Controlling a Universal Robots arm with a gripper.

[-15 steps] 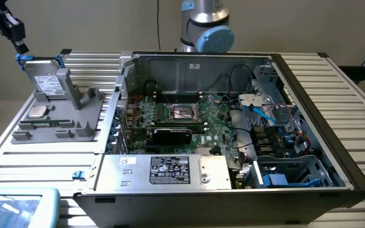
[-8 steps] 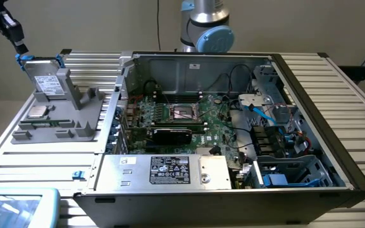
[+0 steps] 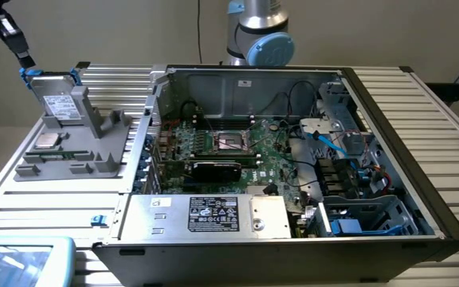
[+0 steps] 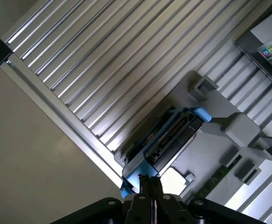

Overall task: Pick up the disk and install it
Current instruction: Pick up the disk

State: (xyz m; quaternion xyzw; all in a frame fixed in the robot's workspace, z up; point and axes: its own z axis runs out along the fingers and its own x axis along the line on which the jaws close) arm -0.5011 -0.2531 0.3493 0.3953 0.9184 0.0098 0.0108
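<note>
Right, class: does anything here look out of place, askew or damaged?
Nothing stands out. The silver-grey hard drive in its blue plastic frame stands on edge in the grey fixture, with the shut tool near the frame's corner.

I worked at a ribbed aluminium tabletop [image 3: 46, 206] against a plain beige wall [image 3: 118, 30]; the floor [image 4: 33, 163] looked pale, perhaps vinyl.

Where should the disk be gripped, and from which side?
By the top corner of the blue frame, from above: the disk stands on edge in the grey holder, with its upper rim clear. The tool is shut on nothing.
</note>
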